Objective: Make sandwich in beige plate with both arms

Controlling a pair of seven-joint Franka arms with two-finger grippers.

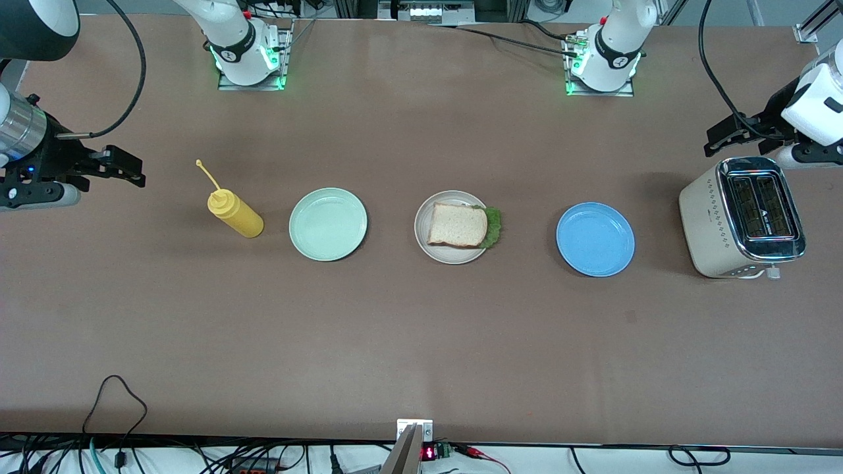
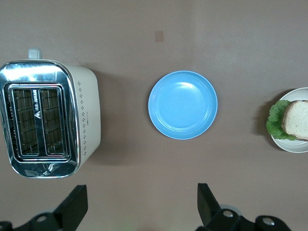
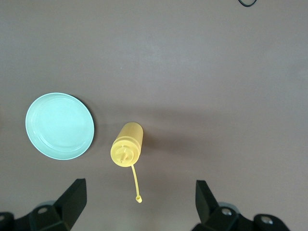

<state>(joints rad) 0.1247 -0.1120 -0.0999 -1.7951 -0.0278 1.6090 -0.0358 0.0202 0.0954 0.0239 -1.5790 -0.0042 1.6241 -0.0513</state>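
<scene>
The sandwich [image 1: 458, 224] lies on the beige plate [image 1: 454, 255] at the middle of the table: a light-brown bread slice on top, with green lettuce [image 1: 492, 227] sticking out on the side toward the left arm's end. The left wrist view shows the plate's rim [image 2: 293, 144] and the lettuce [image 2: 275, 120] at its edge. My left gripper [image 1: 714, 139] [image 2: 142, 192] hangs open and empty over the table by the toaster. My right gripper [image 1: 139, 171] [image 3: 139, 187] hangs open and empty over the right arm's end, near the yellow bottle.
A blue plate [image 1: 595, 239] and a beige toaster [image 1: 741, 217] stand toward the left arm's end. A mint-green plate [image 1: 327, 224] and a yellow squeeze bottle [image 1: 236, 214], its cap hanging on a strap, stand toward the right arm's end.
</scene>
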